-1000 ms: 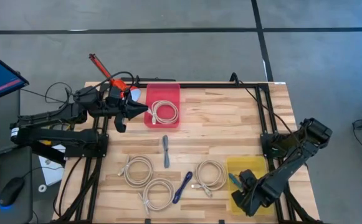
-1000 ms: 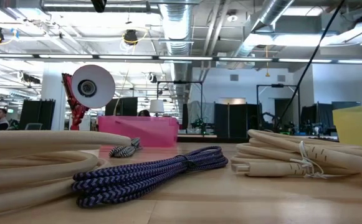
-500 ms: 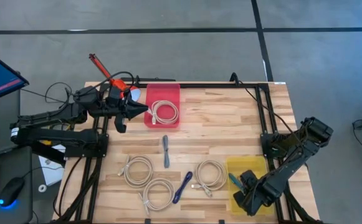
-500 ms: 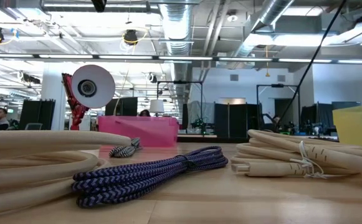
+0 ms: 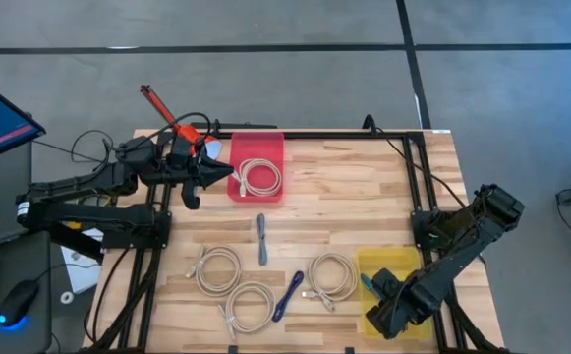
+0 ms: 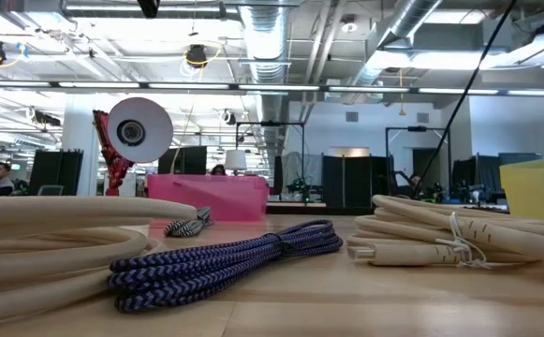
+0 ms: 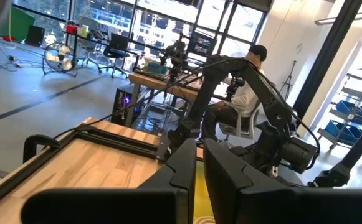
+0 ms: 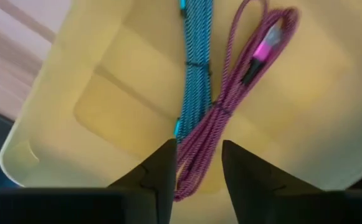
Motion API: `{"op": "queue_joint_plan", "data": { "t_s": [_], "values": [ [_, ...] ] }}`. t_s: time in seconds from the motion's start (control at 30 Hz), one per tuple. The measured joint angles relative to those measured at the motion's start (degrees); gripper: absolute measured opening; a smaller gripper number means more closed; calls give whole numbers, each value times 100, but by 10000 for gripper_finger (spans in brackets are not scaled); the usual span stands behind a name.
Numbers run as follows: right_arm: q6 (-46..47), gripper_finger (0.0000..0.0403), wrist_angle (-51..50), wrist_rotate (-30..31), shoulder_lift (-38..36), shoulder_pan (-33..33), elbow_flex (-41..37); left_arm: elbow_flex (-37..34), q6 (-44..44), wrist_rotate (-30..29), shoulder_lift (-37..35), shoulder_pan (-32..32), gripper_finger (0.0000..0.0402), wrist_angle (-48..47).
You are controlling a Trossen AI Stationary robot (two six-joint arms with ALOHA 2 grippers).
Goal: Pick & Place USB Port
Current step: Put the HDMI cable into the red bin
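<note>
Two cables [image 8: 212,93] in yellow bin [image 8: 106,93], right pincer [image 8: 197,163] apart above them; left pincer [image 7: 199,163] together beside pink bin [image 5: 256,167].

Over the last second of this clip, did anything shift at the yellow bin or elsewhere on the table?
The right gripper over the yellow bin barely shifts; the right arm's elbow moves slightly. Its fingers now stand apart above the purple cable lying beside the teal cable in the bin, holding nothing. The left gripper waits shut by the pink bin, and the loose cables on the table lie as before.
</note>
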Motion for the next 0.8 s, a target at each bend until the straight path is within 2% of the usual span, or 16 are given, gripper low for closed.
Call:
{"op": "queue_joint_plan", "data": {
  "t_s": [0.23,0.43,0.6,0.8],
  "values": [
    [-933,163,-437,-15,0,-319,276,0,-4,0,0,0,30,0],
    [-1773,189,-584,-652,0,-495,526,0,-7,0,0,0,30,0],
    [-2201,189,-1491,-752,0,-525,883,0,-7,0,0,0,30,0],
    [-2552,172,-2833,-723,-2,-551,1409,0,-9,0,0,0,30,0]
  ]
}}
